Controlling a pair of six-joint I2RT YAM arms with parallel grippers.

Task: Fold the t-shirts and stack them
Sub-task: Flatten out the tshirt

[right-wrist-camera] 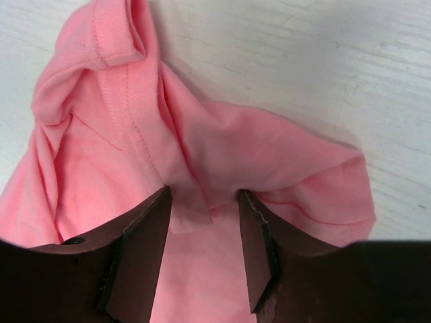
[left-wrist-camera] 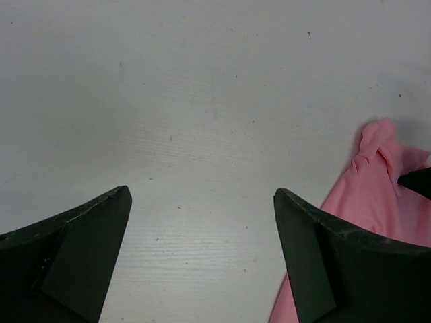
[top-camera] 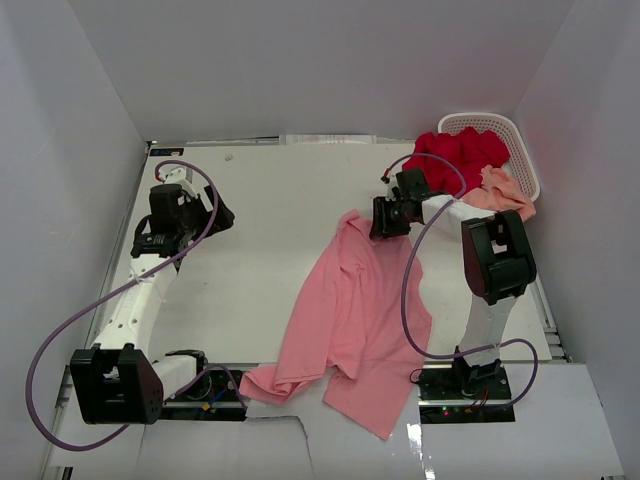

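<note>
The pink t-shirt (top-camera: 350,310) lies crumpled and stretched from the table's middle down to its near edge. My right gripper (top-camera: 388,222) sits at the shirt's far end. In the right wrist view the right gripper (right-wrist-camera: 204,195) stands over the pink t-shirt (right-wrist-camera: 121,155) with its jaws apart and a stitched fold between them, not pinched. My left gripper (top-camera: 222,215) hovers wide open over bare table at the left. The left wrist view shows the left gripper (left-wrist-camera: 202,195) holding nothing, with the pink t-shirt (left-wrist-camera: 377,182) off to its right. A deep red t-shirt (top-camera: 460,150) and a peach t-shirt (top-camera: 505,190) spill from the basket.
A white perforated basket (top-camera: 520,140) stands at the far right corner. White walls close in the table on the left, back and right. Purple cables loop beside both arms.
</note>
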